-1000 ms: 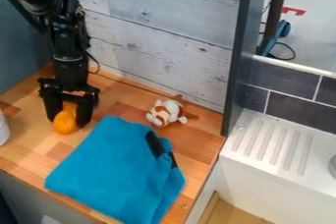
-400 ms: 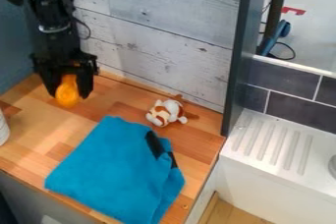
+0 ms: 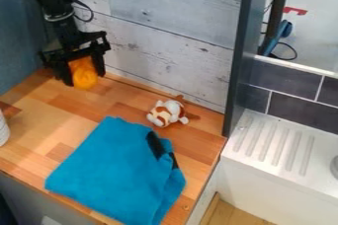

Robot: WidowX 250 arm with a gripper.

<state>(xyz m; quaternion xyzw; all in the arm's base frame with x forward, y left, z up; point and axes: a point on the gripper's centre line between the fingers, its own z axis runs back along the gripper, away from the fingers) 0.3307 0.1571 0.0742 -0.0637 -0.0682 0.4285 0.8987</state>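
Gripper (image 3: 84, 77), upper left over the wooden counter (image 3: 72, 145): jaws closed about one orange object (image 3: 84, 75), one finger on each side of it. The object sits between them, its rounded lower end poking out below. Count: one orange object; one folded blue cloth (image 3: 119, 169); one brown-and-white plush toy (image 3: 167, 113), just beyond the cloth, near the wall (image 3: 165, 51).

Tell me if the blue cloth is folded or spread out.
Folded, it seems: the cloth lies as a compact, thick shape, with layered edges along its right side.
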